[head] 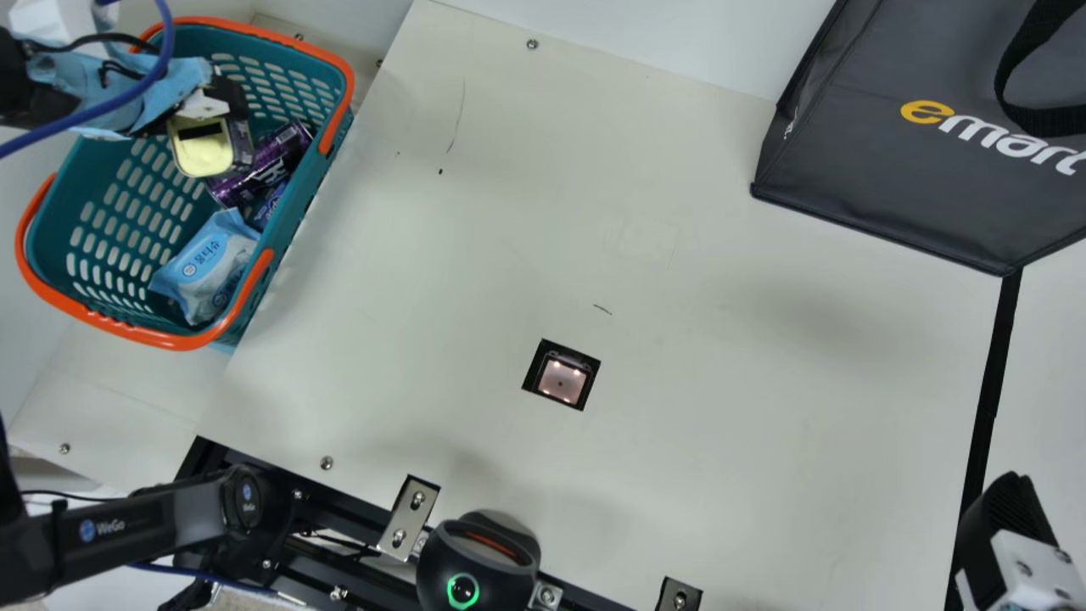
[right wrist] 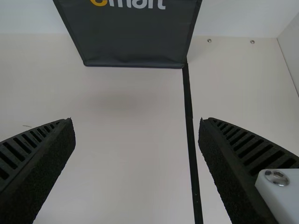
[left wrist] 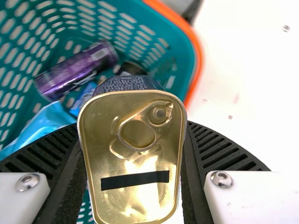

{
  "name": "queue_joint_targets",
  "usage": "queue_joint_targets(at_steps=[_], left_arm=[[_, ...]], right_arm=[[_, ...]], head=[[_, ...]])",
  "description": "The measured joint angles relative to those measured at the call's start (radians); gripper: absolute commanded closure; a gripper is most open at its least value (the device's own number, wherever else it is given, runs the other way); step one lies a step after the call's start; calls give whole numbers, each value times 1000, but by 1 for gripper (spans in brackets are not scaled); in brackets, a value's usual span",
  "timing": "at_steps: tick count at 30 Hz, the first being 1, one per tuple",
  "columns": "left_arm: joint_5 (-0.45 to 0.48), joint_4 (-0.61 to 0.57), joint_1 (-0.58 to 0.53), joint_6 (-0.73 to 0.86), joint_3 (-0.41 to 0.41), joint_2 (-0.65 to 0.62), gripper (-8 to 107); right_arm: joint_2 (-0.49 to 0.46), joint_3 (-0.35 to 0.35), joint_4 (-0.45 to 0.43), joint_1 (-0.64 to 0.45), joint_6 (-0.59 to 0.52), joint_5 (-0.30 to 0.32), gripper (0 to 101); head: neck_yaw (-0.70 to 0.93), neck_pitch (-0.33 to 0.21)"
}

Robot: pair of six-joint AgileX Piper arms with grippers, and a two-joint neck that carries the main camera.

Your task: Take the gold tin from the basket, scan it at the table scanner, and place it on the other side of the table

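In the main view I see the tin (head: 202,154) above the upper part of the basket (head: 170,342). The left fingers (left wrist: 219,147) are clamped on its two sides, and its gold face with the pull ring looks to the left wrist camera. The right fingers (right wrist: 46,163) are wide apart with nothing between them, at the other end of the counter (head: 721,339).

My judgement is that the tin is just picked, and the next need is to bring it out toward the scanner (head: 561,378). The first danger, I think, is the basket's rim: if the arm goes sideways before it is high enough, the tin may knock there and turn between the fingers. Its sides look smooth (metal is never very kind to a grip), so a weak squeeze could let it slip back onto the purple can (head: 267,161). Also the blue cable (head: 170,36) makes a loose loop near the basket, and it could catch on the rim when the arm swings.

At the scanner, a wrong side turned down would give no reading; I cannot tell which side has the code. Later, if the tin is released too high or tilted, it may fall over on the counter.
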Motion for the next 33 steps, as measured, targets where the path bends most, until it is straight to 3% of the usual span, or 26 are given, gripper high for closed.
queue_joint_targets(at_steps=[15, 33], left_arm=[[-6, 69, -298, -115, 59, -105, 107], [-14, 173, -715, -375, 135, -170, 107]], right_arm=[[0, 0, 0, 0, 0, 0, 6], [0, 0, 0, 0, 0, 0, 6]], head=[[0, -2], [0, 0]])
